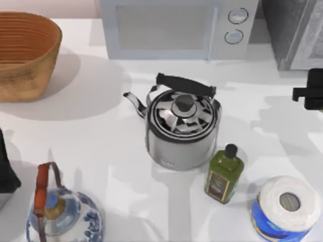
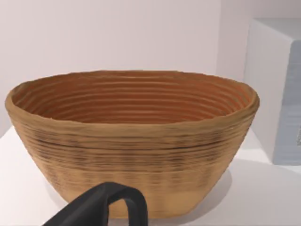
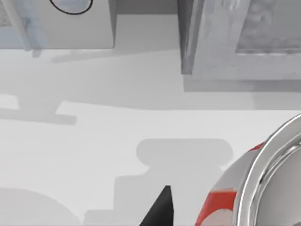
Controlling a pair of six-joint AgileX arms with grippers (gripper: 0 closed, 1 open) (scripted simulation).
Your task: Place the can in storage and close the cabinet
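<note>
The can [image 3: 263, 188] has a silver top and a red-and-white body, and it stands very close under my right wrist camera. My right gripper [image 1: 309, 92] hovers at the table's right edge, in front of the grey cabinet [image 1: 295, 30]. That cabinet [image 3: 235, 42] lies just beyond the can in the right wrist view. Whether the gripper holds the can cannot be made out. My left arm [image 1: 6, 174] is parked at the table's left edge, facing the woven basket [image 2: 131, 141].
A steel kettle [image 1: 182, 126] stands mid-table, with an olive-oil bottle [image 1: 223, 174] and a blue-wrapped paper roll [image 1: 285, 207] to its front right. A microwave [image 1: 176, 27] is at the back, the basket [image 1: 22, 53] at back left, and a blue-white teapot [image 1: 63, 214] at front left.
</note>
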